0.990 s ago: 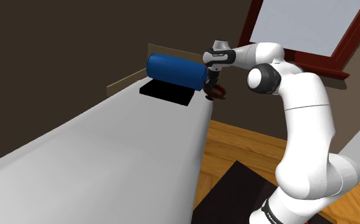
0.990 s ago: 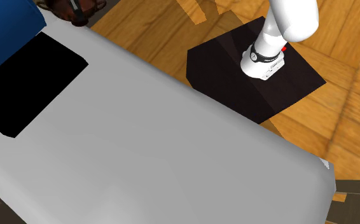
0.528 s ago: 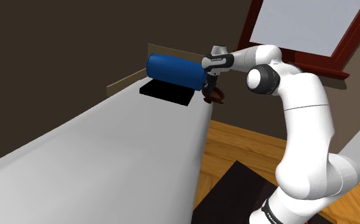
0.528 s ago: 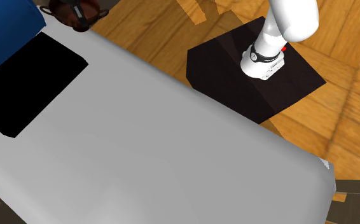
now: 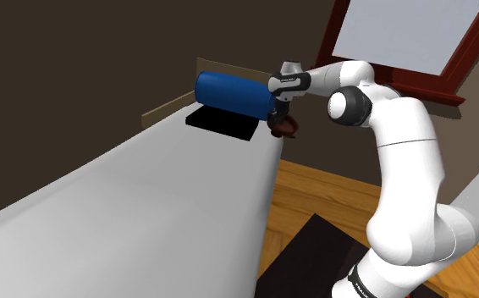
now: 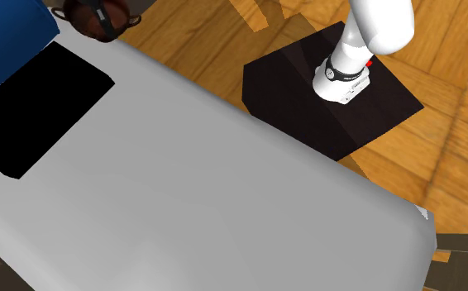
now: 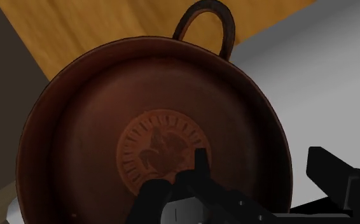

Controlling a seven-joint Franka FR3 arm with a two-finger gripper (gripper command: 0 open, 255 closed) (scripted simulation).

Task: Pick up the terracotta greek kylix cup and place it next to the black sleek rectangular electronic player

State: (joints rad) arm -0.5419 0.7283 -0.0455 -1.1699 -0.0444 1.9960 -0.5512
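Brown and shallow, the cup (image 5: 289,127) is loose at the open gripper (image 5: 278,120) at the far end of the pale surface (image 5: 145,203) in the shoulder view, right at its edge. It is just beside the near corner of the flat black player (image 5: 221,124), and a blue cylinder (image 5: 232,95) lies on the player's far side. I cannot tell whether the cup touches the surface. The white arm (image 5: 407,161) reaches over from its stand at the lower right, above a wood floor (image 5: 322,182) and below a red-framed window (image 5: 415,34).

From above, in the second exterior view, the cup (image 6: 79,12) sits at the top edge of the picture with the gripper (image 6: 102,21) on it. It is past the surface's edge and near the player (image 6: 38,107). The cylinder (image 6: 5,33) fills the top left corner. The arm's foot stands on the dark stand (image 6: 298,116) on the floor.

Seen from the wrist, the cup's bowl (image 7: 96,127) faces the camera, with a round medallion (image 7: 163,153) at its centre and a loop handle (image 7: 226,32) on the far rim. One black finger (image 7: 201,168) is inside the bowl and the other (image 7: 334,175) is outside it, with the gripper open around the cup's wall. Wood floor and grey surface show behind the cup.
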